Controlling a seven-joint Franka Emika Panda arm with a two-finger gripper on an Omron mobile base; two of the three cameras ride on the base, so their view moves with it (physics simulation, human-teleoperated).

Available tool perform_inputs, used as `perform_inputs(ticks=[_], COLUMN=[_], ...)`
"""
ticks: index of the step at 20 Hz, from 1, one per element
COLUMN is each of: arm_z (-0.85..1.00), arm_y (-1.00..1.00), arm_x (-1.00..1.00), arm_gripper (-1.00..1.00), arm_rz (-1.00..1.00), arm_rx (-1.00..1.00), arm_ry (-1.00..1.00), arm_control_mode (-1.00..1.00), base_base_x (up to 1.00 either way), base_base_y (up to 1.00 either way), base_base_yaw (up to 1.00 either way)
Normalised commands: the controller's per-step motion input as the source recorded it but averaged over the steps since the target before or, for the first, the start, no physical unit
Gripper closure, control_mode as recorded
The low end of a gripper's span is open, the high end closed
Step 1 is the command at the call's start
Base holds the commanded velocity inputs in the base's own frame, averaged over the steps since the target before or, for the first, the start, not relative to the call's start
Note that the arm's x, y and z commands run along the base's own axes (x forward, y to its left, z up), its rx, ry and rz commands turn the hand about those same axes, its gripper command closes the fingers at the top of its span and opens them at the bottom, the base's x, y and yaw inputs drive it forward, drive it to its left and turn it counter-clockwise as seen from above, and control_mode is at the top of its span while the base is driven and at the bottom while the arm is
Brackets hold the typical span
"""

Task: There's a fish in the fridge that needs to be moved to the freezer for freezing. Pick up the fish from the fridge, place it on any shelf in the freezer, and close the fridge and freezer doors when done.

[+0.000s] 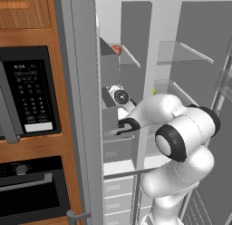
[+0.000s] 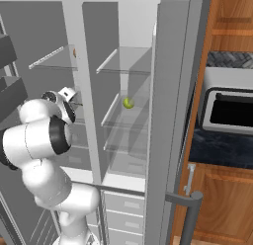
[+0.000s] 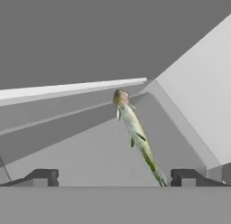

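With both doors swung wide, the arm (image 1: pixel 181 138) reaches into the freezer (image 1: pixel 118 106), the narrower section on the left of the grey unit. Its hand (image 1: pixel 120 97) sits inside that section at mid height, beside the grey door bins (image 1: pixel 108 70).

From the hand view, the fingers (image 3: pixel 115 177) stand wide apart and hold nothing. Their two dark tips rise at the bottom of that view, one on each side, with a broad gap between them.

Between those tips lies the fish (image 3: pixel 135 135), slender and pale green. It rests on a grey freezer shelf (image 3: pixel 76 151), head pointing away from the hand and tail reaching back toward the right-hand tip. Fish and fingers are apart; no contact is visible.

Behind the fish a light shelf edge (image 3: pixel 72 88) runs across, and a pale side wall (image 3: pixel 198 110) closes the compartment on the right.

Glass shelves (image 2: pixel 126 61) line the fridge (image 2: pixel 128 101), the wider section. A small yellow-green ball (image 2: pixel 128 103) sits on one of them. A reddish round item (image 1: pixel 116 49) sits on an upper freezer shelf.

Black oven fronts (image 1: pixel 29 95) stand in the wooden cabinet left of the unit.
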Motion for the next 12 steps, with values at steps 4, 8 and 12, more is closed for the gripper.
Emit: perform_inputs(ticks=[4,8,12], arm_z=[0.45,0.64,0.65], arm_y=[-0.13,-0.30,-0.57], arm_x=[-0.64,-0.60,-0.60], arm_gripper=[-1.00,-1.00,-1.00], arm_rz=[-0.04,-0.07,-0.05], arm_rx=[0.00,-0.01,0.00], arm_ry=[0.03,0.01,0.00], arm_control_mode=[-1.00,-1.00,-1.00], base_base_x=[0.00,0.00,0.00], base_base_y=[0.00,0.00,0.00], base_base_yaw=[0.00,0.00,0.00])
